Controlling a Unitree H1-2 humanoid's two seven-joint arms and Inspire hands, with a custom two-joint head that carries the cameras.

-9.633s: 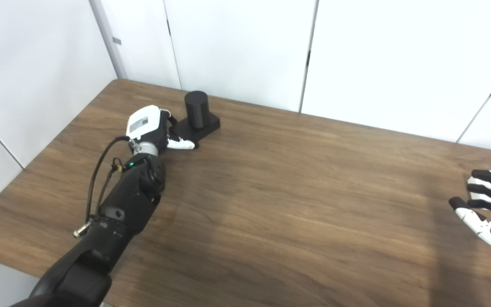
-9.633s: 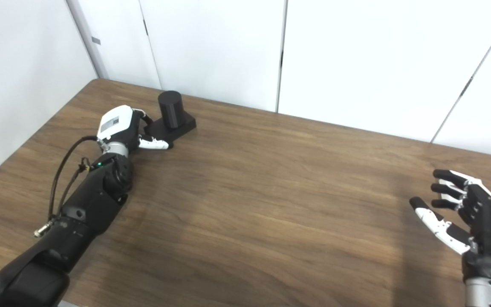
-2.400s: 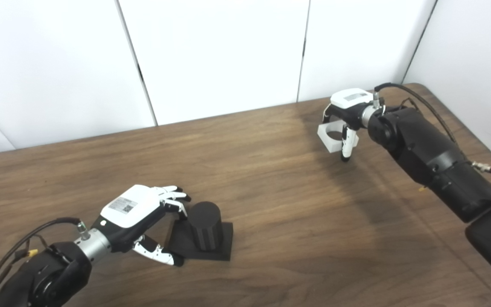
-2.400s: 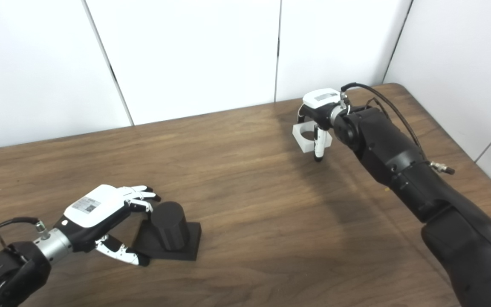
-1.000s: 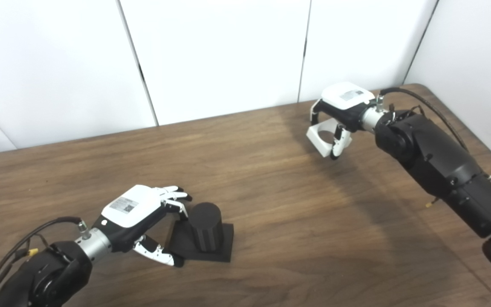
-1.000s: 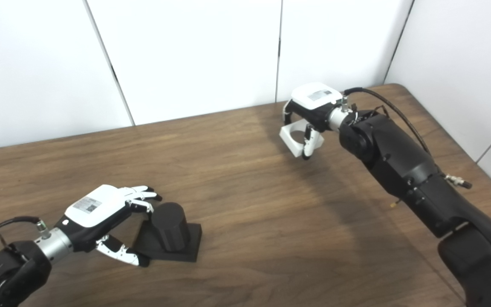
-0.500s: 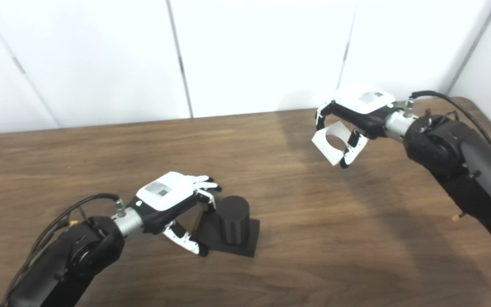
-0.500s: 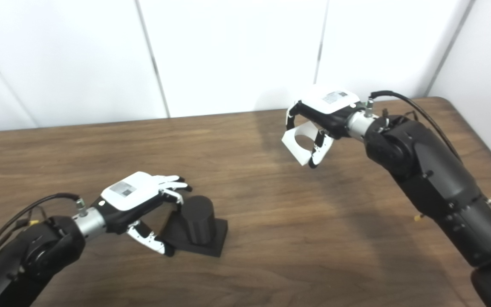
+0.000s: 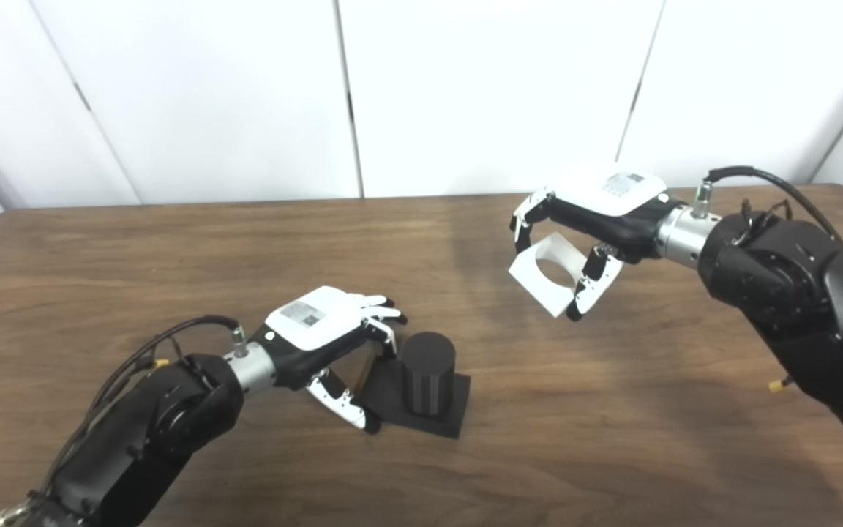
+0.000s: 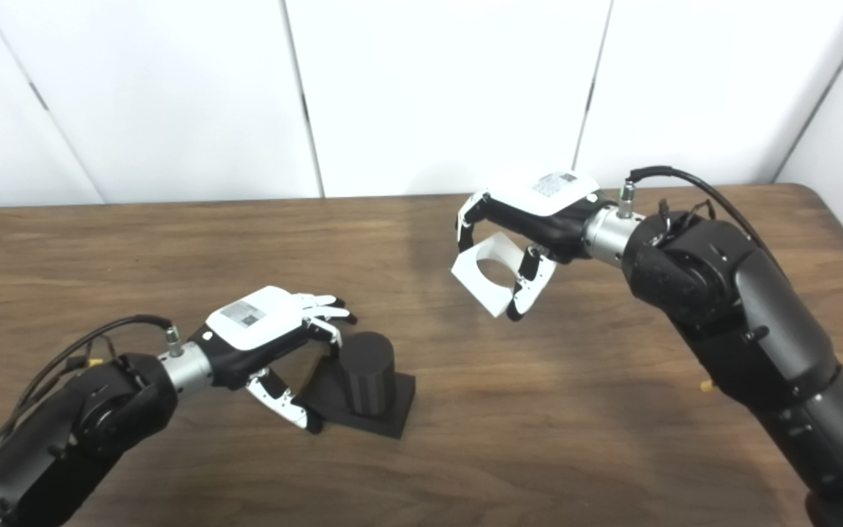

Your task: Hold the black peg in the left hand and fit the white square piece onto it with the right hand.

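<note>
We see the left hand (image 9: 323, 333) low over the wooden table (image 9: 173, 256), its fingers (image 9: 381, 322) reaching over the far left corner of the black peg's square base (image 9: 458, 410) and its thumb reaching down to the base's front left corner, so the part-open hand spans the left side of that base plate. The black peg (image 9: 427, 373) itself, a short upright cylinder, stands on the base just to the right of those fingertips, and we cannot tell whether they touch its side. Well apart, up and to the right of the left hand, the right hand (image 9: 601, 216) hangs above the table with its palm turned down. It grips the white square piece (image 9: 549, 274) below the palm, fingers hooked over the far left edge and the thumb pressed on the near right edge. The piece is tilted, one corner pointing down, and its round hole faces us and slightly toward the left hand. Its shadow falls on the table below it. White wall panels (image 9: 487, 88) stand behind both hands.
</note>
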